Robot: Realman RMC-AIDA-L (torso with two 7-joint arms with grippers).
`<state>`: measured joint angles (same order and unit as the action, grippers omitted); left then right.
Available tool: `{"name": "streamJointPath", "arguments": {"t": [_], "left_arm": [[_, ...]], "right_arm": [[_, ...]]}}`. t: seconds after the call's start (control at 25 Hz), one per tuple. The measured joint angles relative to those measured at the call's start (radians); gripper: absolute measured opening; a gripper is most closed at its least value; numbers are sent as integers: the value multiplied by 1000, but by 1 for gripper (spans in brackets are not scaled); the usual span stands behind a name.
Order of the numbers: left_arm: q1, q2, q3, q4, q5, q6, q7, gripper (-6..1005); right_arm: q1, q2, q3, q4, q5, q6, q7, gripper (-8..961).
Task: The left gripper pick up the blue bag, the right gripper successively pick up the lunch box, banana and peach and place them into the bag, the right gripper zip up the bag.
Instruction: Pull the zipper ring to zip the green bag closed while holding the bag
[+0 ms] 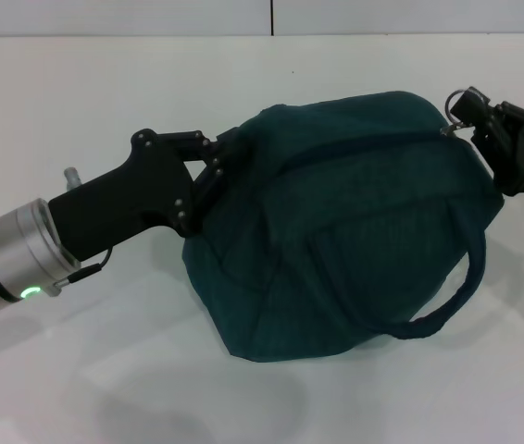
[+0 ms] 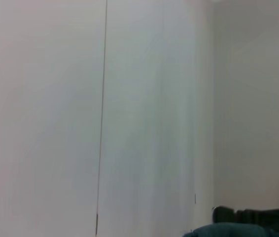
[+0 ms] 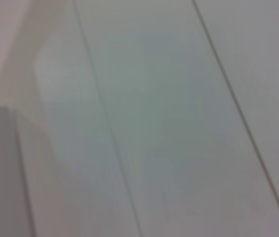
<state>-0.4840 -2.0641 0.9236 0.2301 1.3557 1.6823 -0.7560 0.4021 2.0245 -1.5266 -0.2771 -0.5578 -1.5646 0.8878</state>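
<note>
1. The bag [image 1: 355, 222] sits bulging on the table [image 1: 105, 379], handle drooping at its front.
2. Left gripper [image 1: 218, 157] is clamped on the bag's left edge.
3. Right gripper [image 1: 473, 125] is at the bag's upper right corner, pinching the zipper pull [image 1: 448, 129].

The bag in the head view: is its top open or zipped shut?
Shut, as far as shown: the bag bulges as a closed dome with no gap, the right gripper at its far end and the left gripper clamping the other.
</note>
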Motion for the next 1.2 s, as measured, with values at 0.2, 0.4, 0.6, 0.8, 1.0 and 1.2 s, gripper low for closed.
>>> {"name": "streamJointPath", "arguments": {"t": [0.2, 0.4, 0.6, 0.8, 1.0, 1.2], "left_arm": [[8, 3, 1, 0, 1, -4, -2, 48], [13, 7, 1, 0, 1, -4, -2, 52], [13, 9, 3, 0, 2, -4, -3, 59], [13, 9, 1, 0, 2, -4, -5, 66], [13, 9, 0, 0, 2, -4, -5, 73], [13, 9, 0, 0, 2, -3, -6, 79]], "right_arm": [[-4, 2, 3, 3, 5, 71, -2, 17], [-13, 2, 4, 13, 22, 124, -6, 17], [-15, 0, 7, 40, 39, 133, -16, 17], [-11, -1, -3, 55, 35, 206, -17, 18], [-4, 1, -36, 57, 30, 286, -16, 18], [1, 1, -70, 57, 30, 336, -13, 18]]}}
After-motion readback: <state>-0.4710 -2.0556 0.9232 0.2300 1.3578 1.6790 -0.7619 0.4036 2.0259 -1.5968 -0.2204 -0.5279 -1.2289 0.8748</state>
